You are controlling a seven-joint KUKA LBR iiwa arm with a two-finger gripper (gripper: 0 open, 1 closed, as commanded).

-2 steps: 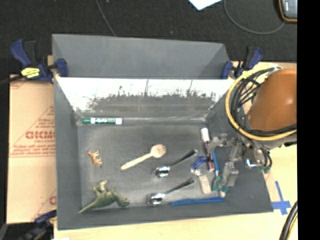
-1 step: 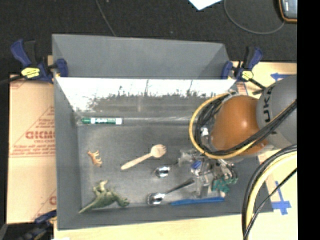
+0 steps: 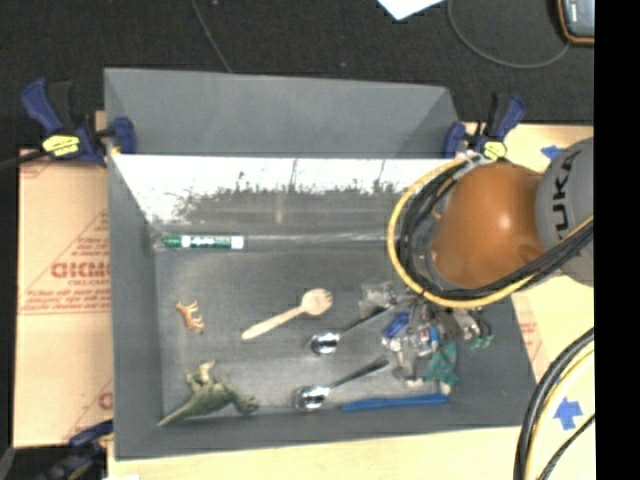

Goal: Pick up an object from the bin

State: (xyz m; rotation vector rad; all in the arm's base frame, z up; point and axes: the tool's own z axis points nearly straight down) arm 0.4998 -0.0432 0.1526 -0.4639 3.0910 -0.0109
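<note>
Grey bin point(image 3: 135, 318) walls ring the tool point(image 3: 422, 346), set low at the right end over a dark green toy point(image 3: 441, 370) and a metal spoon point(image 3: 350, 378); whether it is open or closed cannot be told. Farther out lie a blue pen point(image 3: 395, 402), a wooden fork point(image 3: 290, 315) and a green dinosaur point(image 3: 212, 398).

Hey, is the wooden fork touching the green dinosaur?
No, the wooden fork lies up and to the right of the dinosaur, with a clear gap between them.
</note>
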